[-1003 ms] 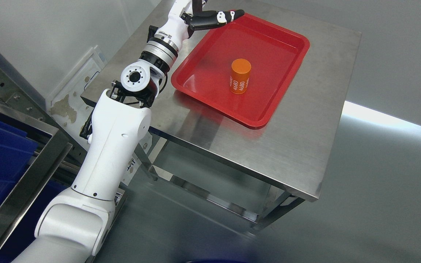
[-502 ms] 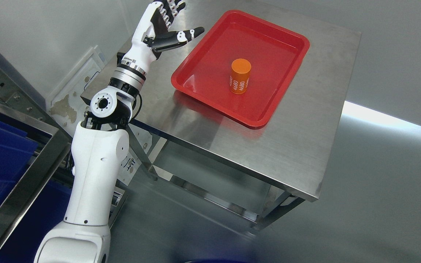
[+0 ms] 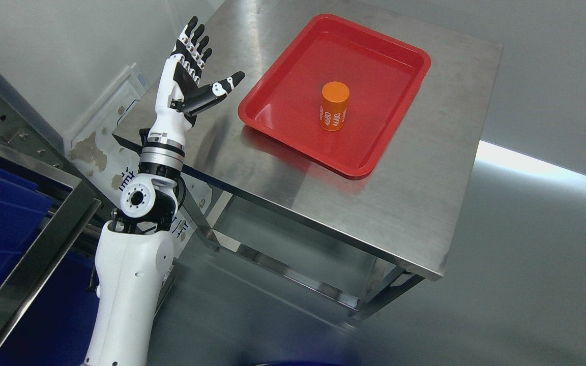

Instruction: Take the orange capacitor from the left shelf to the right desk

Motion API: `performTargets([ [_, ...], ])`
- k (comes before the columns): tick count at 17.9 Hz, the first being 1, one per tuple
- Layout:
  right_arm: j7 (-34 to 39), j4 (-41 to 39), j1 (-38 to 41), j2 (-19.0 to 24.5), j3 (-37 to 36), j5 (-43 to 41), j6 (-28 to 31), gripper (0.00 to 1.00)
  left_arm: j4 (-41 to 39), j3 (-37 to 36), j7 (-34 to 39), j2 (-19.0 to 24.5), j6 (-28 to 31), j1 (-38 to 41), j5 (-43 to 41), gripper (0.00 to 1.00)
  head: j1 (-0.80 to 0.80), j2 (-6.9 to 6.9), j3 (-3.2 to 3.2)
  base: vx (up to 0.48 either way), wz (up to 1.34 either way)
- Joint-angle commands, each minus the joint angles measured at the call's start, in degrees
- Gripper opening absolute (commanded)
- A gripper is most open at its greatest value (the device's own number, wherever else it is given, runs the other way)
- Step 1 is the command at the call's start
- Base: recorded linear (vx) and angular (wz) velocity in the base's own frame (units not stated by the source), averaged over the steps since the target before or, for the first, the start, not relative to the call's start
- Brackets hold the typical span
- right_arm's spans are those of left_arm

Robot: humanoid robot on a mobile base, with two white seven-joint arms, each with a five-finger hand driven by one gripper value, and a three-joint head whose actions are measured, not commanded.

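White and black, the left hand (image 3: 191,76) is held up over the left edge of the steel desk (image 3: 415,193). Its fingers (image 3: 194,40) are held close together and point up toward twelve o'clock. The thumb sticks out toward two o'clock. The palm is bare. The hand holds nothing at all.

From the hand, the orange capacitor (image 3: 334,107) lies toward about four o'clock, well apart from it. It stands upright in the red tray (image 3: 400,46), near the middle of the tray floor. Its round flat top faces up. White print runs up its side. So its long side goes up and down, not flat along the tray. Nothing touches it but the tray under it.

The red tray sits on the far part of the steel desk, and its near left corner is the part closest to the hand. A strip of bare steel lies between the thumb and that corner.

The left arm is the only arm that shows, so it is the nearer one. The right hand is not in the picture.

The capacitor is already on the right desk, so the job looks done. The hand is clear of the tray, and it seems free to go back to rest. Down at eight o'clock from the hand is the shelf (image 3: 33,249) with blue bins (image 3: 3,218).
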Motion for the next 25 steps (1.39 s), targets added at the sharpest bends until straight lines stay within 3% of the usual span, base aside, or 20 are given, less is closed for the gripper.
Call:
performTargets([
  [1,-0.03,-1.00,1.14,-1.00,-0.70,0.18,-0.07,1.00,-8.06,-1.21,1.05,1.00,-1.19,6.21,0.01,1.00,0.00,0.00,0.00,0.000,0.00],
  [9,-0.03,-1.00,1.14,-1.00,-0.70,0.18,0.02,1.00,-8.33,-1.92,0.96,1.00,-3.48,6.21,-0.60,1.00,0.00,0.00,0.00,0.000,0.00],
  [14,-0.03,-1.00,1.14,-1.00,-0.70,0.18,-0.07,1.00,-8.33,-1.31,0.96,1.00,-3.48,6.21,-6.84,1.00,0.00,0.00,0.00,0.000,0.00],
  [25,-0.03,-1.00,1.14,-1.00,-0.70,0.18,-0.07,1.00,-8.33,-0.43,0.96,1.00,-3.39,6.21,-6.85,1.00,0.00,0.00,0.00,0.000,0.00],
])
